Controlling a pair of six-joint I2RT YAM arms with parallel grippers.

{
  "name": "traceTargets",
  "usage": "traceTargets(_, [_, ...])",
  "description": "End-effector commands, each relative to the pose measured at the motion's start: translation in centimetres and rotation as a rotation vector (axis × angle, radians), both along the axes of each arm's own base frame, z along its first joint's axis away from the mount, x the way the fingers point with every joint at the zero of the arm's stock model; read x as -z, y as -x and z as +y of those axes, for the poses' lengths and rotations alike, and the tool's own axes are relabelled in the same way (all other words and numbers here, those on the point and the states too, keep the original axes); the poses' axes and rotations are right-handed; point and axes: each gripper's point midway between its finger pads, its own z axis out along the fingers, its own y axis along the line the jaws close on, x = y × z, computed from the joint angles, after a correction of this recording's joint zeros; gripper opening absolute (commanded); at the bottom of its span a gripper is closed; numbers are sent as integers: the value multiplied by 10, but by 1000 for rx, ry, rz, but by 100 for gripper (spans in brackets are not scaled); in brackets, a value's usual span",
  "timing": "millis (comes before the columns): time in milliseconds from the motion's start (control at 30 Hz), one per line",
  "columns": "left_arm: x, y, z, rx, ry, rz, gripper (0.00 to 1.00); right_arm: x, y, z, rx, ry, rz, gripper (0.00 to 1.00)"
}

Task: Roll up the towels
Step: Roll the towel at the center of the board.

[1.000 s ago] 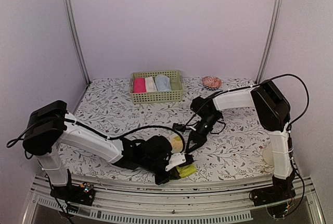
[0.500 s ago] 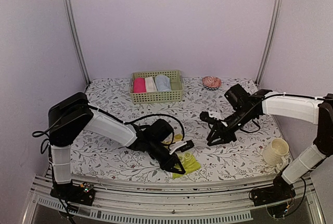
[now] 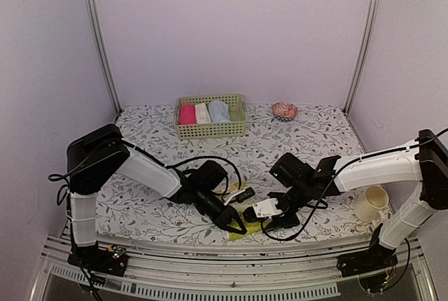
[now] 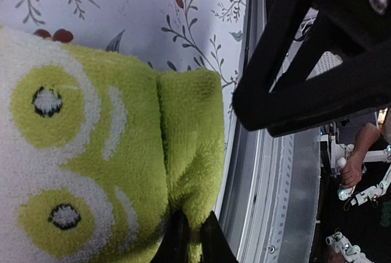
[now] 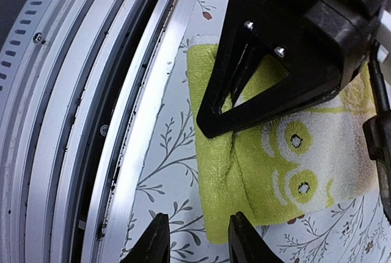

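The yellow-green towel (image 3: 249, 215) with pale printed shapes lies at the table's front edge, one side folded over (image 4: 183, 140). My left gripper (image 3: 234, 225) (image 4: 193, 226) is shut on that folded edge, and cloth shows between its fingertips. My right gripper (image 3: 260, 210) (image 5: 199, 221) hovers open just right of the left one, its fingers (image 5: 156, 241) astride the towel's near corner (image 5: 220, 220) without touching it. The light blue towel (image 3: 219, 110) sits rolled in the basket.
A green basket (image 3: 210, 130) at the back also holds a pink roll (image 3: 187, 114) and a cream-white roll (image 3: 203, 113). A round red-patterned object (image 3: 285, 110) lies back right. A cream cup (image 3: 371, 203) stands front right. The metal rail (image 5: 91, 122) runs beside the towel.
The right arm has swung from mid-table down to the towel at the front edge, and its jaws have widened. The left gripper has kept its grip, shifting slightly.
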Motion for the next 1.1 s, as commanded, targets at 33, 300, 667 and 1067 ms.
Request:
traceTargets(33, [13, -3, 8, -44, -44, 41, 5, 10, -2, 24, -50, -5, -53, 36])
traceTargets(300, [16, -6, 11, -48, -53, 36, 7, 40, -12, 34, -13, 70, -58, 27])
traceTargets(667, [-40, -45, 43, -193, -50, -330, 38, 47, 29, 9, -35, 193, 372, 3])
traceTargets(1067, [-82, -5, 93, -310, -5, -908, 40, 45, -12, 22, 164, 323, 954, 3])
